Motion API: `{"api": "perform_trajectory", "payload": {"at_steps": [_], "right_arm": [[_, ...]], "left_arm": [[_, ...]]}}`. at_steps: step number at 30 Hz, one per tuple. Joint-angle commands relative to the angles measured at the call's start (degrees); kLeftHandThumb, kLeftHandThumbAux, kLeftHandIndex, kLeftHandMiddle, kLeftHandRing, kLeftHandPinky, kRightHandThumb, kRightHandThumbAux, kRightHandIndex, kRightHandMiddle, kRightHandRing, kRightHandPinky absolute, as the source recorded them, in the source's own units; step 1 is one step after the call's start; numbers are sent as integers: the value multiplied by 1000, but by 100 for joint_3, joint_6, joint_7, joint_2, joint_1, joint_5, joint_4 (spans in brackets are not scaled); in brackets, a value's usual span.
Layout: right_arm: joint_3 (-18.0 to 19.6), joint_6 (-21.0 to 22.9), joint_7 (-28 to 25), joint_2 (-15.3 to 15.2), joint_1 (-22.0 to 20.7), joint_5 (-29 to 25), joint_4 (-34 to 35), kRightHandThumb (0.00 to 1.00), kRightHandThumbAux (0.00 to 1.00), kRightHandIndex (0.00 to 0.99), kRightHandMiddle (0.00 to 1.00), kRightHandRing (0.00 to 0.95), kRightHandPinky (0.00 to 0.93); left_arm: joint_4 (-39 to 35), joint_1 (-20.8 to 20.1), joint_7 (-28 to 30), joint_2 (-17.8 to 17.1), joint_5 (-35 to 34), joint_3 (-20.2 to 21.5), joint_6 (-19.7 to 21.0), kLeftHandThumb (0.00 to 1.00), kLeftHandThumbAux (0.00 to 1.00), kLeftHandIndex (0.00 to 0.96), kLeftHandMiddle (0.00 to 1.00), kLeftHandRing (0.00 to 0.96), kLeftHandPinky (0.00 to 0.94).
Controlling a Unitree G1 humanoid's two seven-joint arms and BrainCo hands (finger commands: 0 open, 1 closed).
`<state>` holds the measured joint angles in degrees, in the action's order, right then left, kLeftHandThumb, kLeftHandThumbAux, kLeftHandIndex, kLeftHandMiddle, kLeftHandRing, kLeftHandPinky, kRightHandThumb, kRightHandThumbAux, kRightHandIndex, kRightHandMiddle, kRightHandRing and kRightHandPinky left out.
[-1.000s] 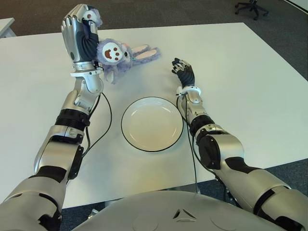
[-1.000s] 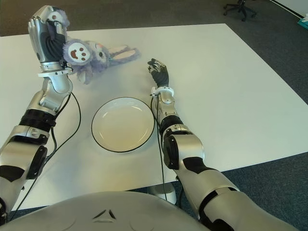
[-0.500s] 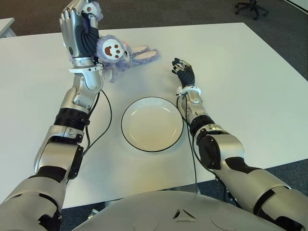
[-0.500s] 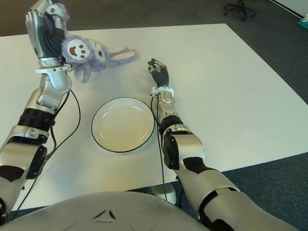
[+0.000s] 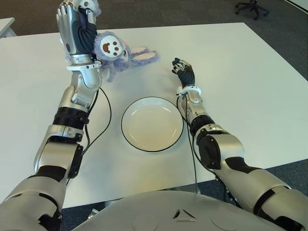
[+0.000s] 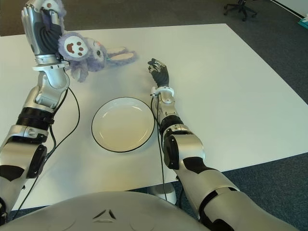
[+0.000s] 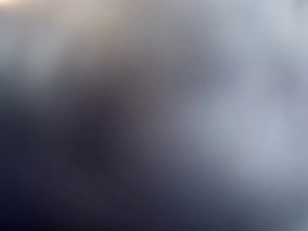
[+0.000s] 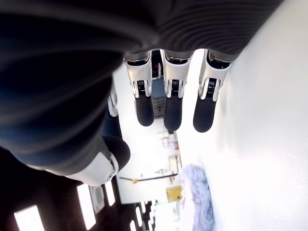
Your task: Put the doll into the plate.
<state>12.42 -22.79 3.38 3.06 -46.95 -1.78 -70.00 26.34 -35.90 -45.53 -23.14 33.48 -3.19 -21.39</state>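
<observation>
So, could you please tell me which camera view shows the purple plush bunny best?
The left eye view: the purple plush bunny shows in part, face and ears, gripped by the left hand. The right eye view shows much the same. The left wrist view is only blur; the right wrist view catches a small purple patch far off.

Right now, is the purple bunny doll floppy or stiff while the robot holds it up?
Probably floppy: the doll sags sideways from the left hand, ears trailing toward the table. It looks light and plush, so it likely won't slip easily. Dropped on the plate, it would probably slump, not roll.
</observation>
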Motion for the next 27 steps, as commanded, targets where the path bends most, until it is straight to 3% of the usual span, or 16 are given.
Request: {"api": "perform_trajectory", "payload": {"at_steps": [1, 27], "right_arm": [[42, 562, 68, 73, 807, -11, -576, 690, 733, 401, 158, 164, 242], [46, 541, 45, 65, 813, -13, -580, 687, 734, 400, 151, 152, 224]], "left_arm": [[-101, -161, 74, -27, 65, 51, 60, 854, 665, 397, 545, 846, 852], [-310, -390, 249, -135, 266, 15, 197, 852, 667, 393, 535, 837, 829]]}}
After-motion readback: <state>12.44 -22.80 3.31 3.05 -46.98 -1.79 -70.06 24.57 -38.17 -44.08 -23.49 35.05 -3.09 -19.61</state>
